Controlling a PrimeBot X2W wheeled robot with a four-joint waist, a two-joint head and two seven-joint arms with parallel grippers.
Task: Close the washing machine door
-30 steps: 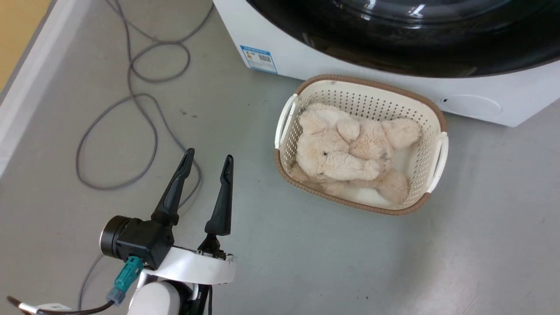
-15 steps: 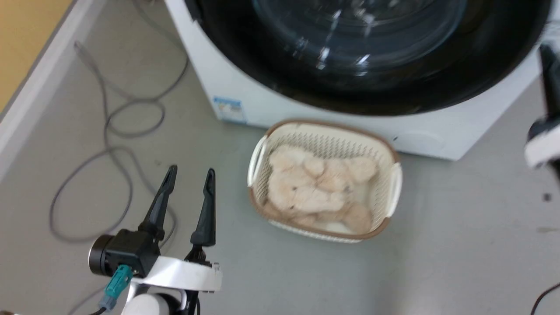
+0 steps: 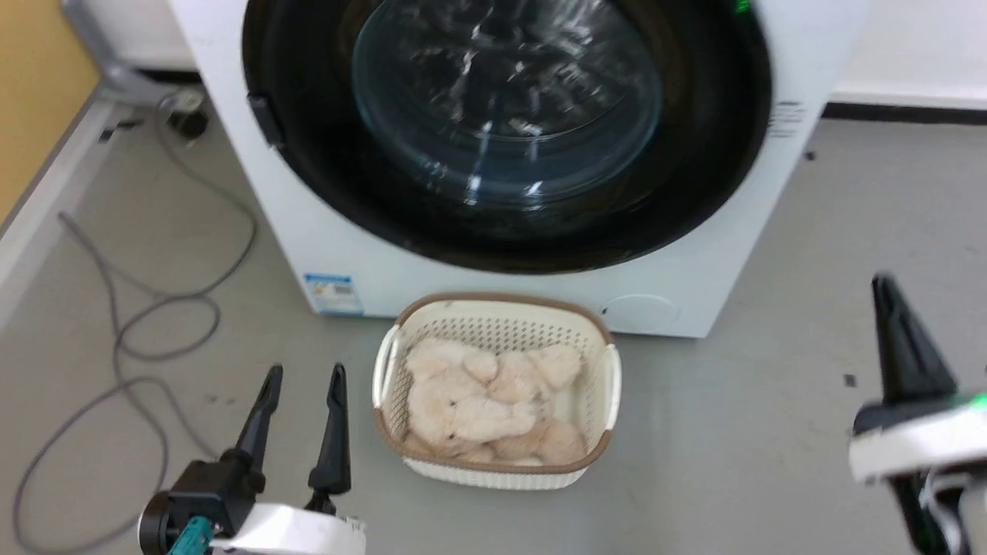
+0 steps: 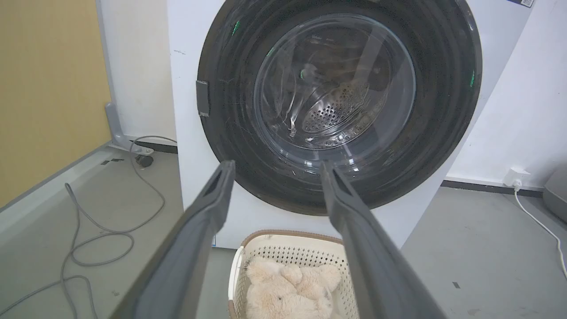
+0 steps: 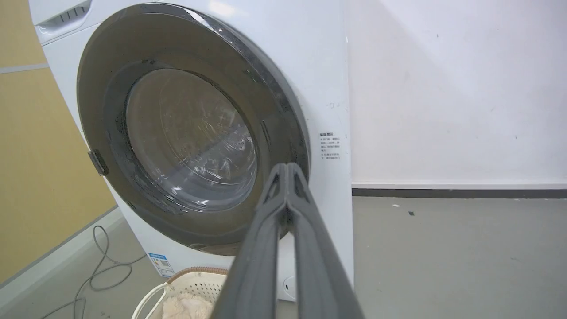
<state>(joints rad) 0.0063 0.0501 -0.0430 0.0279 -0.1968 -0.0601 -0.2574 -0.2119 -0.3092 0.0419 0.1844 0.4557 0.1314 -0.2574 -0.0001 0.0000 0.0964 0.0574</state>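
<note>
The washing machine door is a big glossy black disc with a clear glass bowl in its middle, on the white washer. It lies flat against the washer's front, with no gap showing in the left wrist view or the right wrist view. My left gripper hangs low at the left, open and empty, well short of the door; its fingers frame the glass. My right gripper stands at the right, shut on nothing, its tips pointing at the door's right edge from a distance.
A white perforated basket with a brown rim holds a beige plush toy on the grey floor right before the washer. A grey cable loops on the floor at the left by a yellow wall. A white cord and socket sit at the right.
The head camera has swung upward, so most of the door and the washer's lower front now show. My right gripper has come into the picture at the right. The left gripper stays open.
</note>
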